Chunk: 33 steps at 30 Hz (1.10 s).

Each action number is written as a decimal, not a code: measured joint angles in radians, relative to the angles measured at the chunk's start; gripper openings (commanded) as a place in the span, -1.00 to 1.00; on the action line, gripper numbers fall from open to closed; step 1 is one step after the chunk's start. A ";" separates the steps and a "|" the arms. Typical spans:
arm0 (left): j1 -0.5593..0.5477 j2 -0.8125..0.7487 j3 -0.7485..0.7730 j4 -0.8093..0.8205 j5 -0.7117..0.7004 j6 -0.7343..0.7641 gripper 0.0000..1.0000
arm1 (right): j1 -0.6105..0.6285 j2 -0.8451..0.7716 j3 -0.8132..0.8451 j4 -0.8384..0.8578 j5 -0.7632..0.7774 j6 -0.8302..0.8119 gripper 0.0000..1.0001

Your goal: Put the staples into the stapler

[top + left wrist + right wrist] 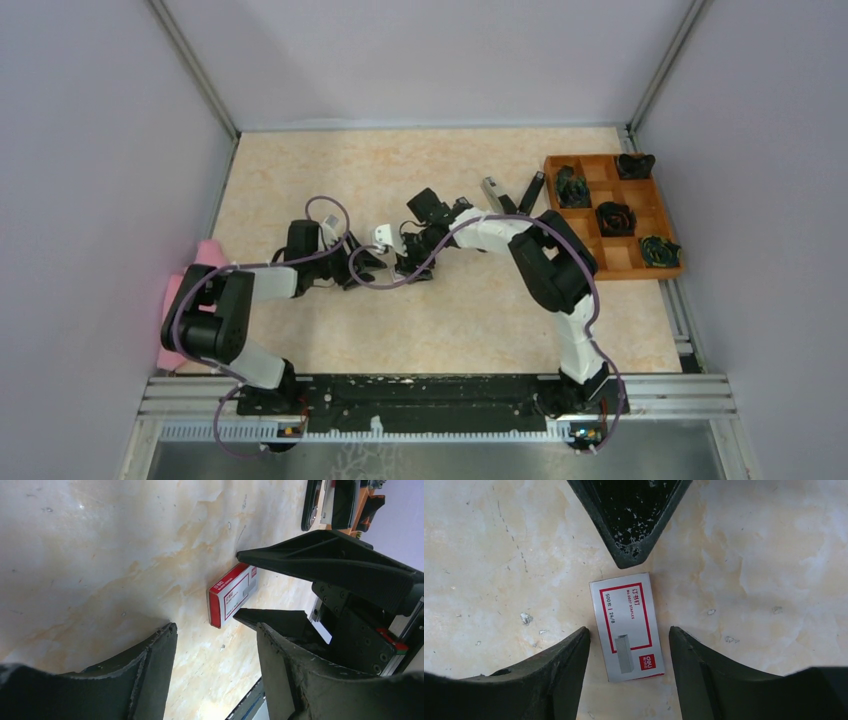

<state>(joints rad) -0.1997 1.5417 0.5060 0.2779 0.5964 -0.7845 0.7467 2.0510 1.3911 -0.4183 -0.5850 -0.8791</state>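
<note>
The small red-and-white staple box [626, 625] lies flat on the table between my right gripper's [629, 630] open fingers, not touched by them. In the left wrist view the box [232, 594] lies just beyond my open, empty left gripper [216, 627], with the right gripper's black fingers [325, 560] on either side of it. From above, both grippers, left [362, 262] and right [405, 262], meet at the box [384, 237]. The stapler [497, 195] lies swung open in a V at the back right, and also shows in the left wrist view [320, 500]. No loose staples show.
An orange compartment tray [610, 258] with several dark items stands at the right edge. A pink object [205, 250] lies by the left wall. One of the left gripper's fingers [634, 520] points at the box from the far side.
</note>
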 measured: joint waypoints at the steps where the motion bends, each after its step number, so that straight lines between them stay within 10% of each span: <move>1: 0.000 0.007 0.000 0.011 0.008 -0.002 0.31 | 0.002 0.000 0.000 -0.001 0.003 0.000 0.18; 33: -0.005 0.201 -0.085 0.396 0.177 -0.094 -0.41 | 0.049 -0.090 -0.124 0.084 0.126 0.096 -0.05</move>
<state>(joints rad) -0.2047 1.7432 0.4206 0.6739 0.7738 -0.8787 0.7956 1.9606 1.2675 -0.3340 -0.4587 -0.7830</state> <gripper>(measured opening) 0.300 0.477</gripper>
